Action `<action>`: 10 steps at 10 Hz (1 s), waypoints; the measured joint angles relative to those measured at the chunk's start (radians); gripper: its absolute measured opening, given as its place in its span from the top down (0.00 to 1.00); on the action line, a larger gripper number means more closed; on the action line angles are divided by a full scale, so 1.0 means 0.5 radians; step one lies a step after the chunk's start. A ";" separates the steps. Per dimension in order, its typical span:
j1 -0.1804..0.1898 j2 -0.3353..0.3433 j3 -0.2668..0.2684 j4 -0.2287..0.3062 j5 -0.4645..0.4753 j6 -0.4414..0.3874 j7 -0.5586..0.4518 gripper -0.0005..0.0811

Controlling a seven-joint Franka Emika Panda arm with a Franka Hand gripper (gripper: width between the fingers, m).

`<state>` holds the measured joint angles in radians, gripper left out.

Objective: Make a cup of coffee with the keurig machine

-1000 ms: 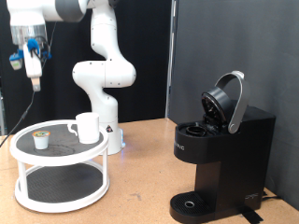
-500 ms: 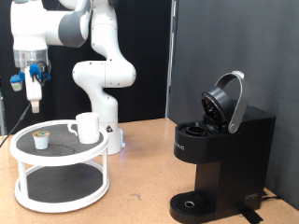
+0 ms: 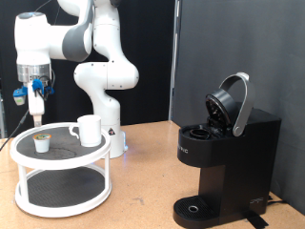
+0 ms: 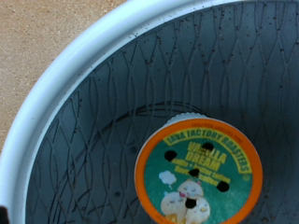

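The white cup (image 3: 90, 130) stands on the top shelf of a white two-tier round stand (image 3: 59, 162) at the exterior view's left. A small pod (image 3: 41, 143) sits on the same shelf, left of the cup. My gripper (image 3: 36, 113) hangs pointing down above the pod, apart from it and holding nothing. The wrist view looks straight down on the pod's orange-rimmed printed lid (image 4: 196, 168) on the dark mesh shelf; my fingers do not show there. The black keurig machine (image 3: 224, 162) stands at the right with its lid (image 3: 232, 103) raised.
The stand's white rim (image 4: 56, 89) curves around the pod, with wooden table (image 4: 37, 28) outside it. The arm's white base (image 3: 110, 134) stands just behind the stand. A dark curtain backs the scene. Bare table lies between stand and machine.
My gripper has come straight down, from high at the upper left to just above the pod on the stand. Nothing else has moved.
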<state>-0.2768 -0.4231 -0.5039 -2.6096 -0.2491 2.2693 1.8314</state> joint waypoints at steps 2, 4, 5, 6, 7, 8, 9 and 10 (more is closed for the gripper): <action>-0.009 0.039 -0.004 -0.039 -0.020 0.081 0.000 0.09; -0.024 0.074 -0.010 -0.081 -0.052 0.171 0.000 0.09; -0.030 0.087 -0.015 -0.103 -0.068 0.218 0.000 0.09; -0.035 0.104 -0.019 -0.121 -0.076 0.260 0.000 0.09; -0.039 0.122 -0.019 -0.140 -0.078 0.298 0.000 0.09; -0.042 0.133 -0.019 -0.156 -0.078 0.328 0.000 0.09; -0.042 0.143 -0.019 -0.169 -0.078 0.351 0.000 0.09; -0.042 0.153 -0.019 -0.180 -0.078 0.364 0.000 0.09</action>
<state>-0.2979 -0.3465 -0.5136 -2.6996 -0.2881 2.4515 1.8316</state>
